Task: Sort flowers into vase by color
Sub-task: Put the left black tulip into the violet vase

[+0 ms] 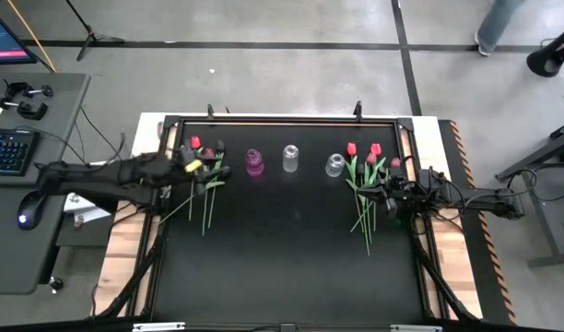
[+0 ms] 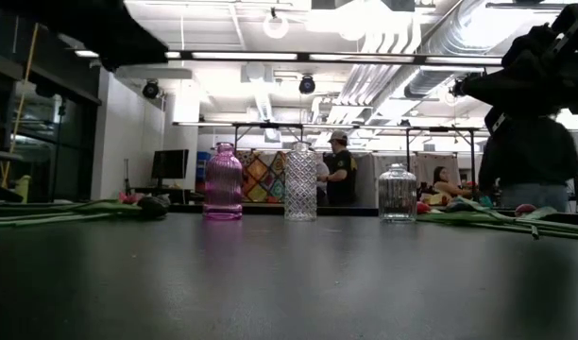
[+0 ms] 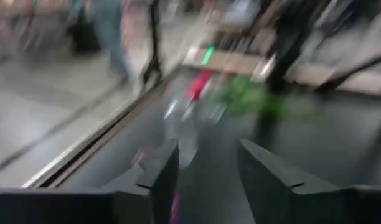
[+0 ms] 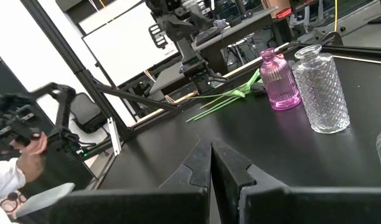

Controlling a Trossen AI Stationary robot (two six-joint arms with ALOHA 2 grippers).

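Observation:
Two bunches of flowers lie flat on the black table: a left bunch [image 1: 205, 187] and a right bunch [image 1: 365, 180], with red heads [image 1: 352, 148] and long green stems. Between them stand a pink vase [image 1: 254, 162] and two clear vases [image 1: 290, 158] [image 1: 334, 165]. My left gripper [image 1: 197, 167] hangs over the heads of the left bunch; in its blurred wrist view the fingers [image 3: 162, 171] stand apart with nothing between them. My right gripper [image 4: 210, 163] is shut and empty, level beside the right bunch's stems [image 1: 383, 192].
The vases stand in a row across the far half of the table, the pink vase [image 2: 223, 182] leftmost. The near half of the black table [image 1: 291, 267] is bare. A raised black frame [image 1: 282, 118] runs along the far edge. People stand in the room beyond.

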